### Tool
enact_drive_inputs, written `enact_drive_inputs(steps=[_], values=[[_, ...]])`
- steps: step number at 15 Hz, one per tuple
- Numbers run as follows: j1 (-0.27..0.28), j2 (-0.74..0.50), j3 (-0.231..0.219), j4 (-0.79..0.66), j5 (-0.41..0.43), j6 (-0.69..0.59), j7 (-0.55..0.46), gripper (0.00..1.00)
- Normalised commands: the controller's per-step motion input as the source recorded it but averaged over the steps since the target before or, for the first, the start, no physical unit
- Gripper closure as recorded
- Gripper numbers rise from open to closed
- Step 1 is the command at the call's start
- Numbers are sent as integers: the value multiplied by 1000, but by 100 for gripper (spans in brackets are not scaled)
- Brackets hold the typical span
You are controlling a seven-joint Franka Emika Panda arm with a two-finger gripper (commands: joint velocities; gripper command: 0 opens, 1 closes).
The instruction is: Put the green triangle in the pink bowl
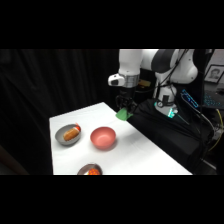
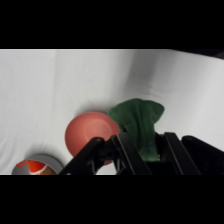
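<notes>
The green triangle (image 1: pixel 122 115) hangs above the table's far right edge, pinched in my gripper (image 1: pixel 124 110), which comes down from above. In the wrist view the green triangle (image 2: pixel 138 119) shows as a dark green, softly folded-looking shape between the black fingers of my gripper (image 2: pixel 146 150), its lower part hidden by them. The pink bowl (image 1: pixel 103 137) stands empty in the middle of the white table, to the front left of the gripper. In the wrist view the pink bowl (image 2: pixel 89 131) lies just left of the held piece.
A grey bowl (image 1: pixel 60 138) holding an orange item stands left of the pink bowl, also seen as the grey bowl in the wrist view. Another grey bowl (image 1: pixel 83 170) with orange-red content sits at the front edge. Black-draped equipment (image 1: pixel 170 132) borders the table's right side.
</notes>
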Motion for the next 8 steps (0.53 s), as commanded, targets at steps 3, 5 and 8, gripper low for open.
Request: enact_drive_inputs(steps=[3, 5, 8], values=[[-96, 261, -58, 396, 170, -109, -170, 93], [-94, 287, -53, 396, 166, -81, -157, 93], [-92, 274, -54, 381, 182, -72, -174, 93]])
